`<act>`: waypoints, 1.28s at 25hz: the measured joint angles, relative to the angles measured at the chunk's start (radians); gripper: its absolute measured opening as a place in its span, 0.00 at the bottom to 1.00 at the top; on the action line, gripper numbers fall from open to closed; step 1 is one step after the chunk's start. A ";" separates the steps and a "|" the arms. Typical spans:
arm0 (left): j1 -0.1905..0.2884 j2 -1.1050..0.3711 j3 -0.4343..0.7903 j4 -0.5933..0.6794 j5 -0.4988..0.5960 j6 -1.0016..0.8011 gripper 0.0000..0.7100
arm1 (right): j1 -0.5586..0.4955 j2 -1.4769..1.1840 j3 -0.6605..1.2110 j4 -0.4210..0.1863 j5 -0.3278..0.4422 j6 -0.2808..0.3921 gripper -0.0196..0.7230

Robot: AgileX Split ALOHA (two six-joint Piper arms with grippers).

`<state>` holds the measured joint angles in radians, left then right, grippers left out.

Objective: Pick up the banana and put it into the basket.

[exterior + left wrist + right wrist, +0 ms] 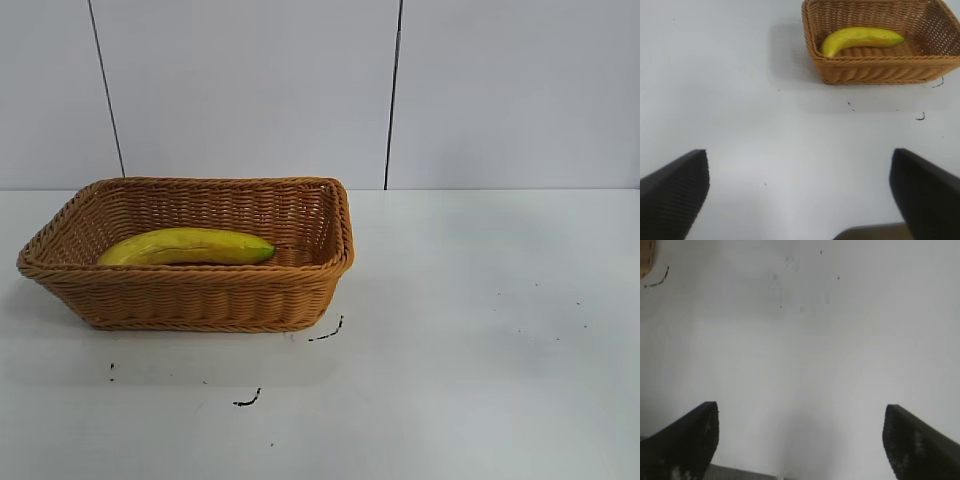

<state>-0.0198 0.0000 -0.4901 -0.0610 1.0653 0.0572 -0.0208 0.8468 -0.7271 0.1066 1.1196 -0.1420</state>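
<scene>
Risk from here looks low: banana [190, 246] lies flat inside basket [200, 300], greenish tip toward the basket's right wall, nothing else in it; only a stray arm sweep could nudge the basket across the tabletop [480, 330]. Left hand [799, 195] and right hand [800, 440] both spread, empty, well clear of the basket.

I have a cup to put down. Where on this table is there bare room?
The table is bare right of the basket out to its edge, and also in front of the basket, with only small black marks. The basket floor is only partly taken by the banana.
</scene>
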 joint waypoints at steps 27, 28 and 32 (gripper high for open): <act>0.000 0.000 0.000 0.000 0.000 0.000 0.98 | 0.000 -0.851 0.230 -0.056 -0.099 0.076 0.88; 0.000 0.000 0.000 0.000 0.000 0.000 0.98 | 0.000 -0.852 0.230 -0.056 -0.099 0.076 0.88; 0.000 0.000 0.000 0.000 0.000 0.000 0.98 | 0.000 -0.852 0.230 -0.056 -0.099 0.076 0.88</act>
<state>-0.0198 0.0000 -0.4901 -0.0610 1.0653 0.0572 -0.0208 -0.0056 -0.4971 0.0507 1.0208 -0.0663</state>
